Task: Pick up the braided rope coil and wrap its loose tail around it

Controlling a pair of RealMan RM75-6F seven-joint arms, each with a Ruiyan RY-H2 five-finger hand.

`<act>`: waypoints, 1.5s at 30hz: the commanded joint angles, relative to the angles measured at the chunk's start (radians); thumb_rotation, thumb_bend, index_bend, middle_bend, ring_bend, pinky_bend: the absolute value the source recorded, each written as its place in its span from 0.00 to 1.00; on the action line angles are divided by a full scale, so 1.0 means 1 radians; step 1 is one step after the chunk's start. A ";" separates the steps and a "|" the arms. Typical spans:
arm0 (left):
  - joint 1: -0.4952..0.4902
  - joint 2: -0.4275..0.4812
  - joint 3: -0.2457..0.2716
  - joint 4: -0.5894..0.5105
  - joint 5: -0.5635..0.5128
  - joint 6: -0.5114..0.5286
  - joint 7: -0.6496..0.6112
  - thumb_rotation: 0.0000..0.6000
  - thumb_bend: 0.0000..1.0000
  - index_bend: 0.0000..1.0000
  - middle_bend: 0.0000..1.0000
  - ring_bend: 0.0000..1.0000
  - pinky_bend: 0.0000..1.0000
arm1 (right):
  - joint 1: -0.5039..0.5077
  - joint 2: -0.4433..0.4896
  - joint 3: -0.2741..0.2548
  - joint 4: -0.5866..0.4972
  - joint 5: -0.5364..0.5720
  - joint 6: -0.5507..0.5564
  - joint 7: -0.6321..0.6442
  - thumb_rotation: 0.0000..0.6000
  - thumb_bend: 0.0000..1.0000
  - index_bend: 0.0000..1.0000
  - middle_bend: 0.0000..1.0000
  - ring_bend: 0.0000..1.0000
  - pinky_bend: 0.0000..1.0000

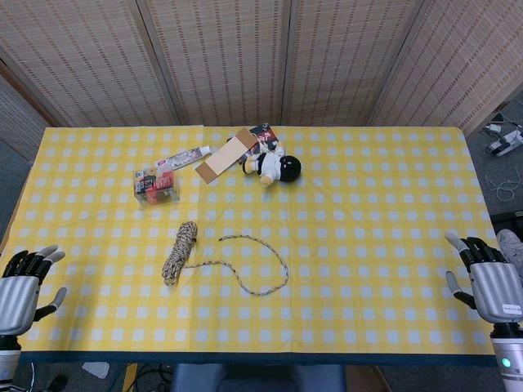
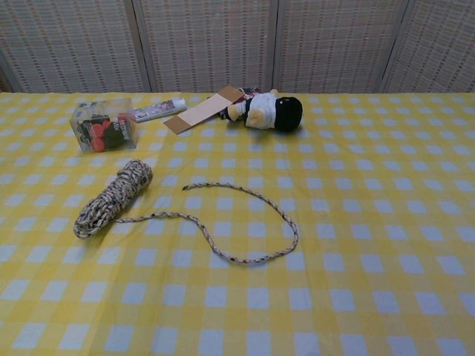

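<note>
We see the braided rope coil (image 1: 180, 252) lying on the bench (image 1: 368, 245), on its yellow-and-white checked cloth, left of centre and a little toward the near edge. It lies at a slant, untouched. Its loose tail (image 1: 260, 263) leaves the coil's near end, runs right across the cloth and curls back in an open loop, ending not far from the coil's far end. In the chest view the coil (image 2: 113, 199) and the tail (image 2: 245, 222) show the same layout, and neither hand appears there.

Our left hand (image 1: 23, 287) sits at the near left corner of the bench, well apart from the coil, its fingers (image 1: 33, 260) spread and holding nothing. Our right hand (image 1: 490, 282) sits at the near right edge, also well apart from the rope, fingers apart and empty.

Toward the far side of the bench we see a clear plastic box (image 1: 157, 184) with red and dark contents, a tube (image 1: 184, 157) just beyond it, a flat cardboard piece (image 1: 226, 155), and a small plush toy (image 1: 276, 167) with a black head lying on its side.
</note>
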State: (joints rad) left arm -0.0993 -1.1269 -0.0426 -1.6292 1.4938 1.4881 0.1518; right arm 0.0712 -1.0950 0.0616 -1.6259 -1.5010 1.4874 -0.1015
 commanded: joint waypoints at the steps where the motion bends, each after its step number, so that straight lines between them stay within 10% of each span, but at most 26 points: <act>1: -0.001 0.001 0.001 -0.001 0.001 -0.001 0.000 1.00 0.32 0.31 0.20 0.20 0.10 | -0.001 -0.004 0.000 0.004 -0.003 0.005 -0.002 1.00 0.38 0.18 0.27 0.17 0.28; 23: -0.153 0.014 -0.026 0.040 0.139 -0.100 -0.128 1.00 0.32 0.40 0.28 0.24 0.10 | -0.009 0.020 0.030 -0.005 -0.011 0.063 -0.026 1.00 0.38 0.18 0.27 0.17 0.28; 45: -0.516 -0.045 0.015 0.064 0.318 -0.497 -0.148 0.90 0.32 0.34 0.32 0.18 0.12 | -0.019 0.035 0.034 -0.035 0.013 0.063 -0.061 1.00 0.38 0.18 0.27 0.17 0.29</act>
State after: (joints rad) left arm -0.5823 -1.1652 -0.0342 -1.5629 1.8153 1.0373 -0.0227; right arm 0.0526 -1.0602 0.0959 -1.6604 -1.4884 1.5506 -0.1627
